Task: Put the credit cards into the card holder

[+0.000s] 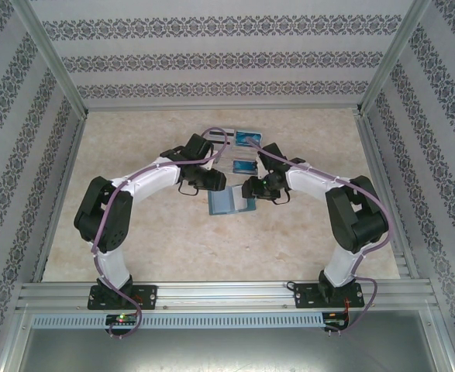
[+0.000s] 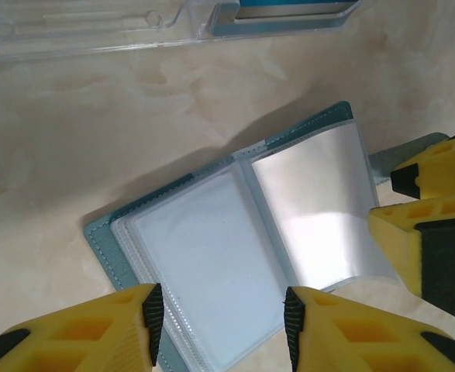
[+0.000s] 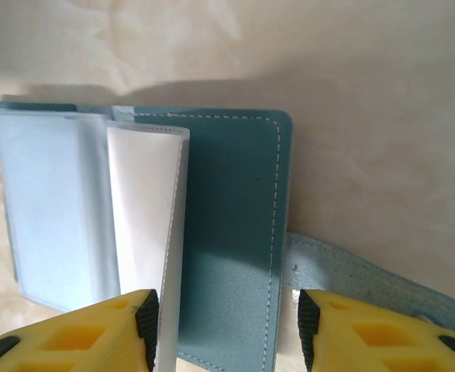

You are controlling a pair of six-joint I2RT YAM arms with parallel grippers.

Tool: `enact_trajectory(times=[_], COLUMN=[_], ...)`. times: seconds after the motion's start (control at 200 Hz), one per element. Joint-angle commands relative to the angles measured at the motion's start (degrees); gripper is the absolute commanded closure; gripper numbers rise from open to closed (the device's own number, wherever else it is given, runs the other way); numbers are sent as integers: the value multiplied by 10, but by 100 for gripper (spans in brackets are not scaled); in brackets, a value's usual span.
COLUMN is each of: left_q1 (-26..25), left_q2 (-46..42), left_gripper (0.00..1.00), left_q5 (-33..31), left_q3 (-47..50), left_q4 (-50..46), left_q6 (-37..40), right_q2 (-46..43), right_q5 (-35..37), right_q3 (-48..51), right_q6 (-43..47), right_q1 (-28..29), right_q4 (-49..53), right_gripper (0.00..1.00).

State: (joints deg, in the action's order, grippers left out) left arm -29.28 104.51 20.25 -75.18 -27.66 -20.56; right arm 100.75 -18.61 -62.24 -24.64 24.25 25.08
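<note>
Left gripper: the left gripper (image 2: 219,314) has yellow fingers and sits at the bottom middle of the left wrist view. Its two fingers are apart and hold nothing.
Card holder: the small, soft, teal-blue folding card holder (image 1: 229,201) lies open like a book on the pale, stone-look table (image 1: 134,240). It is in the middle of the top view, just below and between the two grippers.
Pockets: the see-through pockets face up and look empty to me.
Long side: opened out, it runs left to right, with one half toward each arm.
Right gripper: the right gripper (image 3: 227,325) is at the bottom of the right wrist view, over the teal cover. Its fingers are apart and hold nothing.
Cards: the thin blue plastic credit cards (image 1: 250,137) wait in the clear plastic tray (image 2: 95,35), higher up in the top view, past the holder.
Nearer arm: the right one looks a bit closer to the cards.
Next move: I think a gripper must reach up and away from the holder to fetch a card.
</note>
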Motion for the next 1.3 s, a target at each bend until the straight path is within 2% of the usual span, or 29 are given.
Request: enact_trajectory(times=[0.0,0.485,0.62,0.814,1.019,1.184,1.244,1.294], left_q1=[-4,12,38,86,116,119,124,127], left_q2=[-16,-11,-19,-28,-18,-12,-7,-4], left_gripper=[52,52,52,52,52,51,51,51], left_q5=[-13,-11,-3,25,58,54,55,55], left_q3=[-20,-20,-7,12,14,8,5,5], left_q4=[-8,-4,6,34,65,63,59,62], left_q6=[4,-8,-22,-38,-56,-52,-50,-51], right_q2=[-23,-28,-40,-54,7,65,77,88], right_q5=[-26,-36,-16,51,99,86,85,84], right_q3=[-17,-39,-64,-101,-191,-271,-281,-290], right_q6=[5,34,74,148,227,271,286,303], right_q1=[-13,-35,-53,-91,-100,-104,-105,-106], right_q4=[-4,-1,15,4,3,18,11,4], right_gripper=[47,46,45,42,36,33,29,22])
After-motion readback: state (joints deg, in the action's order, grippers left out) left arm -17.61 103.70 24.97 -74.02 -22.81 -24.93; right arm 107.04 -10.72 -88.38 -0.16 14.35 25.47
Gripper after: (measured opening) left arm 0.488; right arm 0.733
